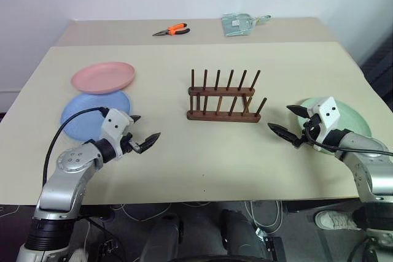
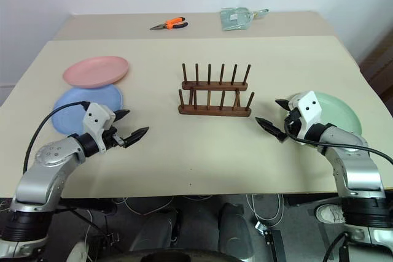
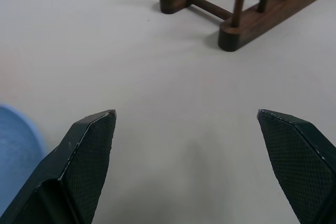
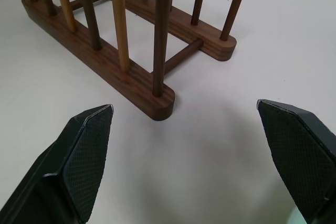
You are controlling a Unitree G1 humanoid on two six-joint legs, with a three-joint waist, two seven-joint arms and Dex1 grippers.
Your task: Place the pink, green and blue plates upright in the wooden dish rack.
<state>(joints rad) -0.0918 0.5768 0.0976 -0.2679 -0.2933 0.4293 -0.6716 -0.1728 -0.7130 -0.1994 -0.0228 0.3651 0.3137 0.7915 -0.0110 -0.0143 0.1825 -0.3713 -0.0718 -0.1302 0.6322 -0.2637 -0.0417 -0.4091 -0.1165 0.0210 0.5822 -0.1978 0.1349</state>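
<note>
- The wooden dish rack [image 1: 223, 97] stands near the middle of the beige worktop [image 1: 202, 164], its two rows of thin pegs upright and every slot empty; everything else is placed from it.
- Well to the left of the rack and slightly farther back, the pink plate [image 1: 103, 77] lies flat, its near edge resting over the far edge of the blue plate [image 1: 92, 113].
- The blue plate lies flat on the worktop, left of the rack and a little nearer to the front edge than the pink one.
- The left gripper [image 1: 143, 132] hovers left of the rack and nearer the front, just beside the blue plate's right rim; its two black fingers [image 3: 86, 153] are spread wide with nothing between them, pointing towards the rack's near left end.
- Far behind the rack, on the second worktop, a pair of orange-handled pliers [image 1: 171, 29] lies to the left of its line, and a clear plastic bag [image 1: 237, 23] lies roughly in line with its right half.
- The right gripper [image 1: 285, 121] hovers right of the rack and slightly nearer the front, fingers [image 4: 84, 153] spread wide and empty, aimed at the rack's right end.
- The green plate [image 1: 347, 118] lies flat well to the right of the rack, partly under the right gripper's wrist.
</note>
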